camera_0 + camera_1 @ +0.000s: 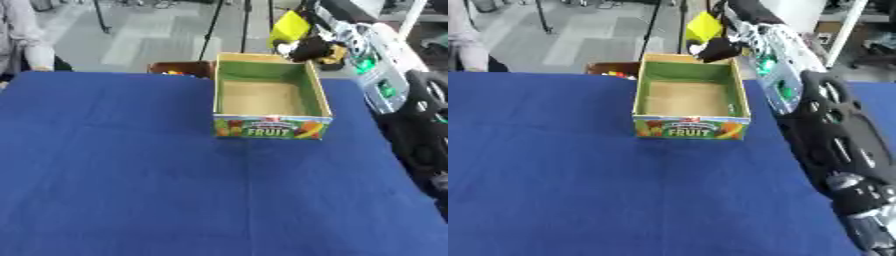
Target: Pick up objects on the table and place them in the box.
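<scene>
Above the far right corner of the fruit box [271, 95], the right hand [308, 48] has its fingers curled round a yellow object [290, 26], holding it up clear of the box rim. That cardboard box, green inside with "FRUIT" printed on its front, stands open on the blue table [131, 175] near the far edge, right of middle. Behind its left corner sits a brown container [179, 67]. No left hand shows.

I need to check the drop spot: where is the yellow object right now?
The yellow object is held up in the right robot hand, just beyond the far right corner of the fruit box, above the table's far edge.
</scene>
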